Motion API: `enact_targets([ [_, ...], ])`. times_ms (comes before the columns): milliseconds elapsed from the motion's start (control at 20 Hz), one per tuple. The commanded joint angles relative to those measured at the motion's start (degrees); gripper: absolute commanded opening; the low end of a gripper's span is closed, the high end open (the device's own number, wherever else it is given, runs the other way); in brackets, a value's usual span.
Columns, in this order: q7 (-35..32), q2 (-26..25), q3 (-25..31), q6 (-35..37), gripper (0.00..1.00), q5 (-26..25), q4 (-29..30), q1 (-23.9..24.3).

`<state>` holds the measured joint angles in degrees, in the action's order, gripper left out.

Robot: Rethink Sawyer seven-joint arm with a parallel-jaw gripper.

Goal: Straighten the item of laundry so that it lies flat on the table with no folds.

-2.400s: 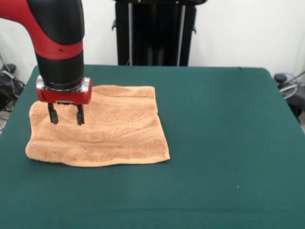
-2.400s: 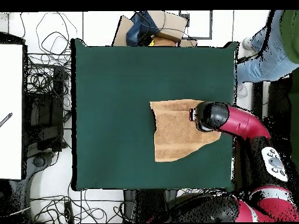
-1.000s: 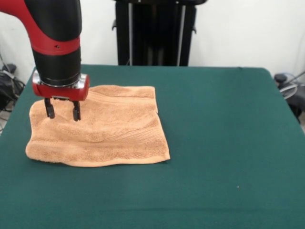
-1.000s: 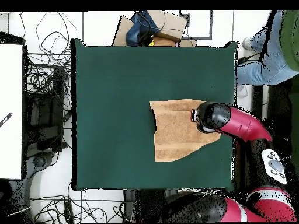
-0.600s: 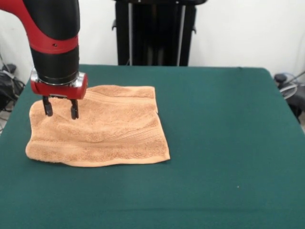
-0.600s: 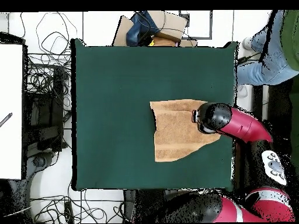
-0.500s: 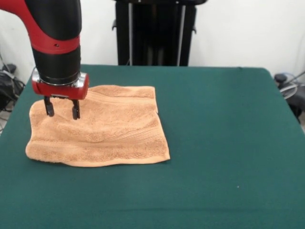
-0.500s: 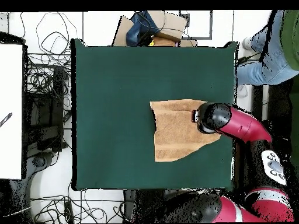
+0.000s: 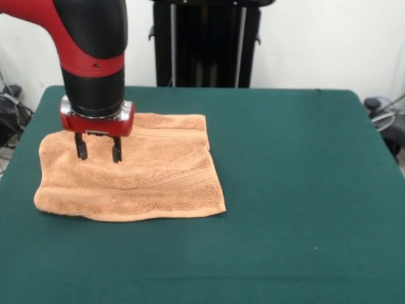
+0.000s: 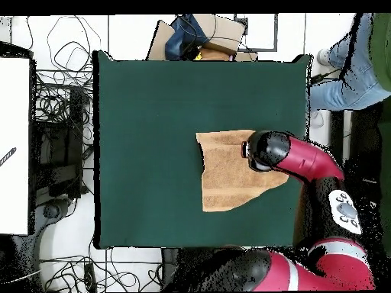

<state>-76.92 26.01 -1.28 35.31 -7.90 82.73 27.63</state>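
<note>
The item of laundry [image 9: 136, 171] is an orange-tan towel lying on the left half of the green table [image 9: 291, 190]. It is folded over itself, with a thick doubled front edge and soft ridges across its middle. In the overhead view the towel [image 10: 225, 172] sits near the table's right side, partly under the arm. My gripper [image 9: 98, 152] hangs open just above the towel's back-left part, its two dark fingers [image 9: 80, 149] apart with nothing between them. Overhead, the arm's wrist hides the gripper.
A person in jeans [image 10: 347, 72] stands off the table's top right corner in the overhead view. Cables [image 10: 57, 99] and a white board [image 10: 15, 145] lie on the floor to the left. A dark stand [image 9: 205, 41] rises behind the table.
The gripper has moved right, from over the towel's left part toward its middle, staying open at about the same height. The towel has not moved.
</note>
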Motion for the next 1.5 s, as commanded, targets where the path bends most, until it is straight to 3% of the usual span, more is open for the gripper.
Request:
enact_targets([
  [50,-14.38,-2.14,-0.27,-2.49,1.0,1.65,3.57,-2.61],
  [1500,-13.11,-2.71,0.1,-4.29,1.0,2.89,3.74,-1.64],
])
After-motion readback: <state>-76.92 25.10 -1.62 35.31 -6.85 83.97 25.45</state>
